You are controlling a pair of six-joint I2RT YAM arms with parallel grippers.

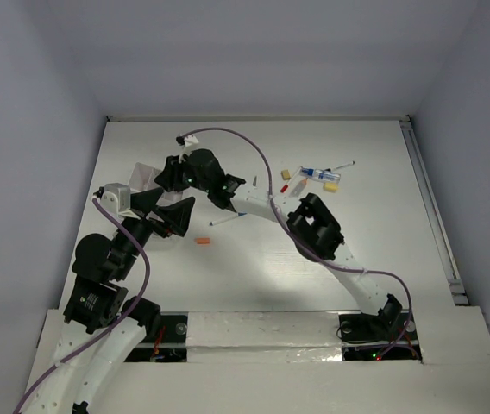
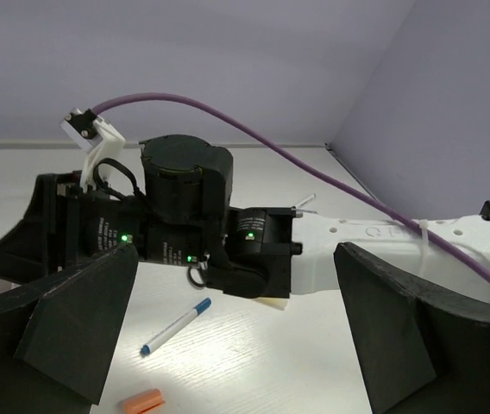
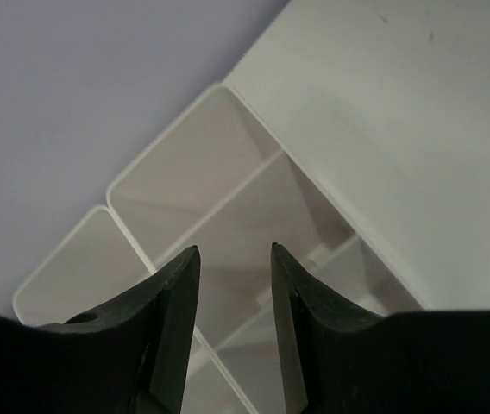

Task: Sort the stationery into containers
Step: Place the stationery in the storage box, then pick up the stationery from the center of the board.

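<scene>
The white divided box (image 3: pixel 228 207) lies at the far left of the table (image 1: pixel 144 172); the compartments in view are empty. My right gripper (image 3: pixel 235 250) hangs over it (image 1: pixel 160 177), open with a narrow gap and nothing between the jaws. My left gripper (image 2: pixel 236 259) is wide open and empty, high over the table just right of the box (image 1: pixel 176 217). A white pen with a blue cap (image 2: pixel 174 328) lies on the table well beyond its fingers (image 1: pixel 228 220). An orange eraser bit (image 2: pixel 140 401) lies nearer (image 1: pixel 202 241). More stationery (image 1: pixel 317 175) lies in a loose pile at the far right.
My right arm's wrist (image 2: pixel 185 207) and forearm (image 2: pixel 374 246) cross right in front of my left gripper. A cream bit (image 2: pixel 273 302) and a small black ring (image 2: pixel 195 276) show under it. The pile holds a yellow piece (image 1: pixel 331 184), a red bit (image 1: pixel 285 187) and a beige piece (image 1: pixel 285 174).
</scene>
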